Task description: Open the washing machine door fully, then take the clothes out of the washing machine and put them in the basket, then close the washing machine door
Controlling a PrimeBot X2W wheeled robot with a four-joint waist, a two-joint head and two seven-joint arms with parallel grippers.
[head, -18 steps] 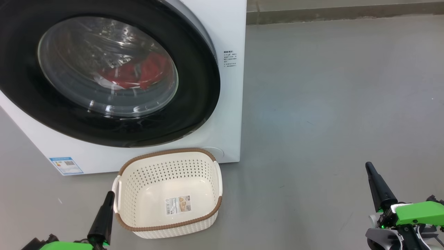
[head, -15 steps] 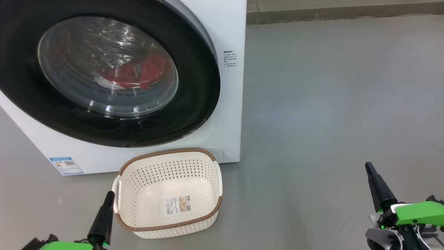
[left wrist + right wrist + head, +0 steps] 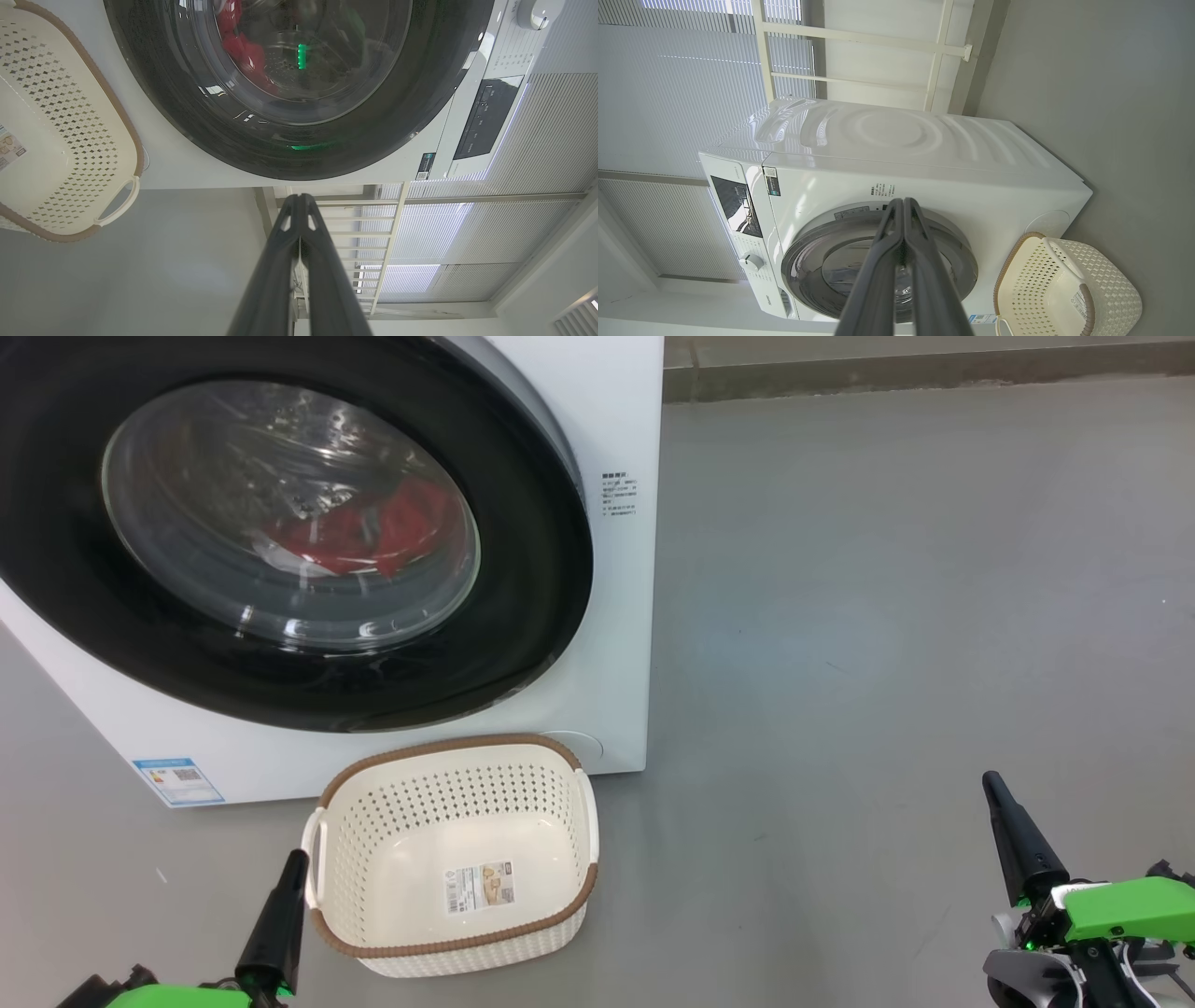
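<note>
The white washing machine (image 3: 616, 616) stands at upper left, its black-rimmed round door (image 3: 523, 616) slightly ajar. Through the glass I see the red clothes (image 3: 373, 532) lying in the drum. The cream basket (image 3: 457, 854) sits empty on the floor just in front of the machine, a sticker on its bottom. My left gripper (image 3: 297, 861) is up in the air, higher than the basket, shut and holding nothing. Far off at lower right, my right gripper (image 3: 991, 784) is shut and empty too. The wrist views show the door (image 3: 299, 154) and the machine (image 3: 901, 158) beyond closed fingers.
Grey floor (image 3: 887, 616) spreads wide to the right of the machine. A wall base (image 3: 924, 369) runs along the back. The control panel with a white dial (image 3: 751, 262) sits at the machine's top, and window blinds (image 3: 682, 93) hang behind it.
</note>
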